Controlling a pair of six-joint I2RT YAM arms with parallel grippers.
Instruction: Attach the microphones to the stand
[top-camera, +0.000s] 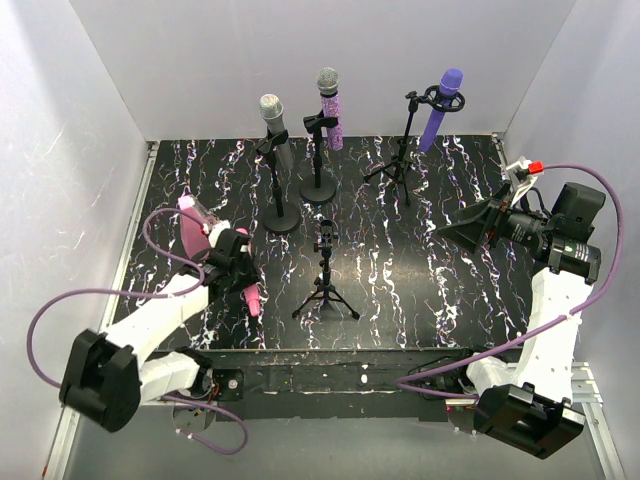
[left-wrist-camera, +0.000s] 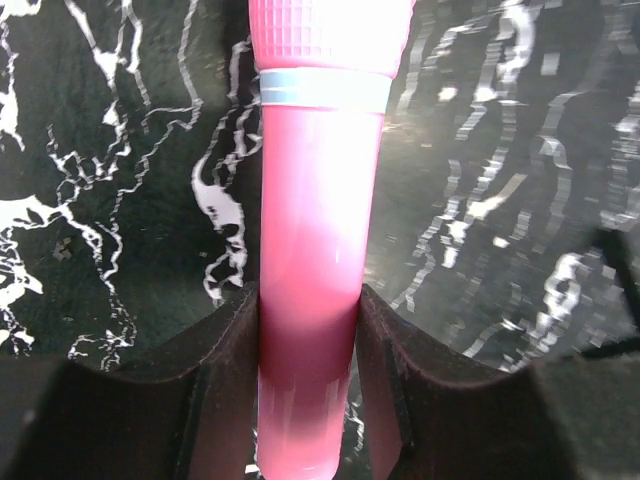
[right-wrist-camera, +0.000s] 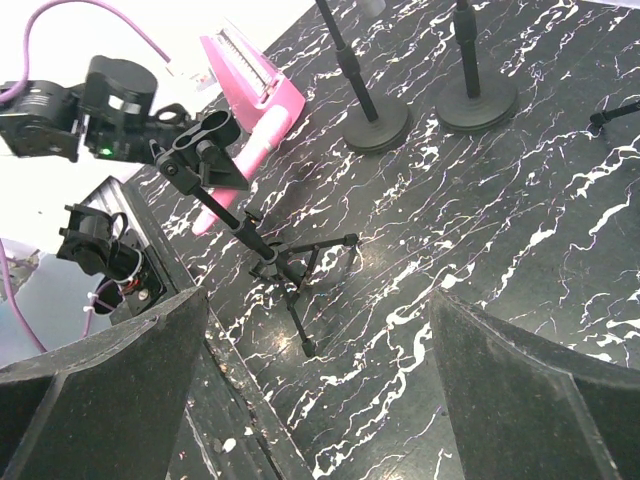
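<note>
Plain pink microphone (left-wrist-camera: 320, 180) laid on the marbled bench (top-camera: 420, 260) at near left, clasped between the left end effector (left-wrist-camera: 308, 310) pads, right end effector (right-wrist-camera: 315, 330) held wide at the right

The top view was bright and even. The white walls (top-camera: 300, 60) were washed almost shadowless, and the stands (top-camera: 318, 190) cast only faint, short shadows on the glossy black counter (top-camera: 420, 260), which showed a soft sheen. At the left wrist, the pink microphone (left-wrist-camera: 310, 250) was soft-focused, its upper part evenly pink with visible ribbing, and the fingers (left-wrist-camera: 130, 410) of the left gripper (left-wrist-camera: 310, 300) were dark blurs. The right wrist view was sharp mid-frame. The right gripper (right-wrist-camera: 318, 300) had blurred fingers (right-wrist-camera: 100, 400), and the top-left corner was overexposed.
</note>
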